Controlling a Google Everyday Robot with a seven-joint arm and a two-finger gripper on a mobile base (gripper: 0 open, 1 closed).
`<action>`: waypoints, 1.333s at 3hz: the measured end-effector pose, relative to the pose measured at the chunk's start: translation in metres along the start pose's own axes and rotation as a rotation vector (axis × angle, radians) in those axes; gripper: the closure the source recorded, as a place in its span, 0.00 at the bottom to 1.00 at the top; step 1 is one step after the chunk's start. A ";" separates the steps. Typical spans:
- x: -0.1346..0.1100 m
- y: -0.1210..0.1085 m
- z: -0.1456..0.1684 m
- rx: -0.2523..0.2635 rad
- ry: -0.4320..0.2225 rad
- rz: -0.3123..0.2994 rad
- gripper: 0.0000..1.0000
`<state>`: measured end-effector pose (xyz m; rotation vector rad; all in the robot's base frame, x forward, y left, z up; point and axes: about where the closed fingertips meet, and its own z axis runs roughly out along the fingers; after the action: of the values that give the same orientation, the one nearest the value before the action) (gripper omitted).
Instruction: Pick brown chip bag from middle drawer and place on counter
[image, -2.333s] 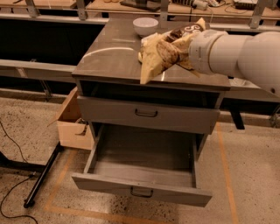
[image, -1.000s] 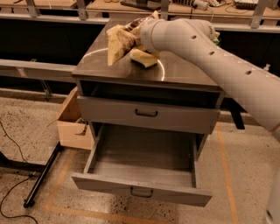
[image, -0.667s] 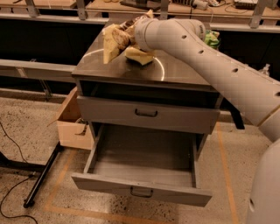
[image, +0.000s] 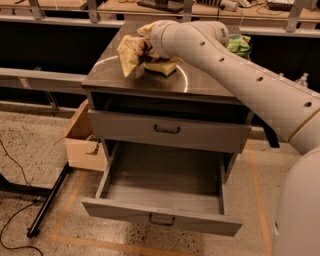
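The wide grey metal drawer (image: 161, 218) stands pulled out at 6 o'clock. Above it, the glossy grey worktop (image: 205, 84) carries 1 flat yellow pad (image: 161, 67). At 9 o'clock of that pad is the brown and tan foil chip bag (image: 129, 54), tilted, its lower corner about at the surface. Best to let it settle flat, clear of the pad. The gripper (image: 145, 49) is opening at the bag's upper right edge. A green snack bag (image: 239, 45) lies at the far 1 o'clock corner
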<state>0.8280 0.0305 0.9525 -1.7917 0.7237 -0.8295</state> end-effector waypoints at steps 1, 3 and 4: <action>-0.001 0.002 0.000 -0.009 0.016 -0.005 0.00; 0.041 0.010 -0.041 -0.036 0.136 -0.005 0.00; 0.076 0.009 -0.080 -0.024 0.236 0.005 0.00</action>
<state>0.8076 -0.0744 0.9815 -1.7297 0.8929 -1.0440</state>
